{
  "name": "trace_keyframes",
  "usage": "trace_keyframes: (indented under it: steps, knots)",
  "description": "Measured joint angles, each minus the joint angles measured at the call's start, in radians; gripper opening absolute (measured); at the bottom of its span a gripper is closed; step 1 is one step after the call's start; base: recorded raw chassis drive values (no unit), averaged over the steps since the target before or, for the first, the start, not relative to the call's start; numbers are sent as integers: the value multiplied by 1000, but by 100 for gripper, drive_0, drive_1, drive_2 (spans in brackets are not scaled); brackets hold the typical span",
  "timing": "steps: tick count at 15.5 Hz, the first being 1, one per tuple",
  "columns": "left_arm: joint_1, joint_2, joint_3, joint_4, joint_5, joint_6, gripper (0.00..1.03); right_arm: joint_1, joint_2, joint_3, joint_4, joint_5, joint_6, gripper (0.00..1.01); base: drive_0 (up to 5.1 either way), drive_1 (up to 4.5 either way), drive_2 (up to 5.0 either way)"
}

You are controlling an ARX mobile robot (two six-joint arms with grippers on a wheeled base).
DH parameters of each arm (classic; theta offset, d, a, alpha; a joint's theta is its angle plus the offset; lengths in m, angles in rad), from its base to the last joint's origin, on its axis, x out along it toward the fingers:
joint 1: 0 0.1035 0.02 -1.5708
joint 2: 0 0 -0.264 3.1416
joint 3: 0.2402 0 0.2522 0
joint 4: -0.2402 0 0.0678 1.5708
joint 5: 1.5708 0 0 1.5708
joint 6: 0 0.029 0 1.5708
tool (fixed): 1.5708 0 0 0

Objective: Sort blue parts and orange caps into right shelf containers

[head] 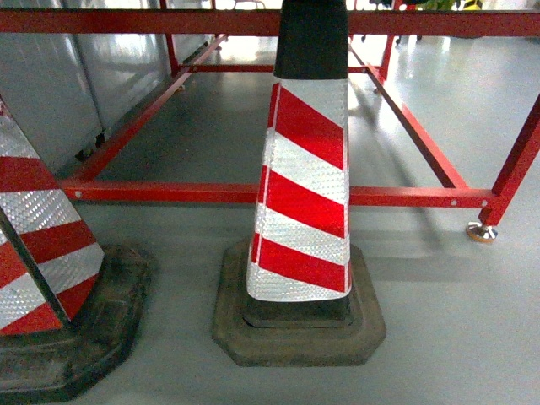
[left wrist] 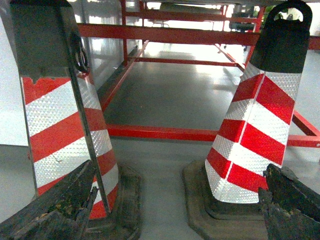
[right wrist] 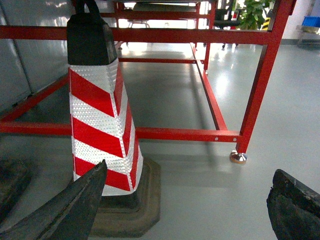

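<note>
Head view is showing only two red-and-white striped traffic cones [head: 302, 181] on black rubber bases and a red steel frame [head: 253, 193] on the grey floor; no blue crates, parts or caps are showing, so the robot is probably travelling toward the shelf. Both arms are hanging low, the left gripper [left wrist: 170, 210] and right gripper [right wrist: 185, 210] spreading their fingers [right wrist: 70, 210] wide, carrying nothing.

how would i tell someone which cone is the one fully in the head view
Start at the red steel frame running across the grey floor. Two red-and-white striped cones stand in front of its bottom bar; take the central cone on the dark octagonal base. Its neighbour, the left cone, is cut off by the left edge.
</note>
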Motion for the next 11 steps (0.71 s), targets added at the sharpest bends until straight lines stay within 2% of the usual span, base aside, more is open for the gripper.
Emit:
trace_keyframes:
  steps: [11]
  knots:
    - [0,0,0,0,0,0,98,0,0,0,0,0,0,98,0,0,0]
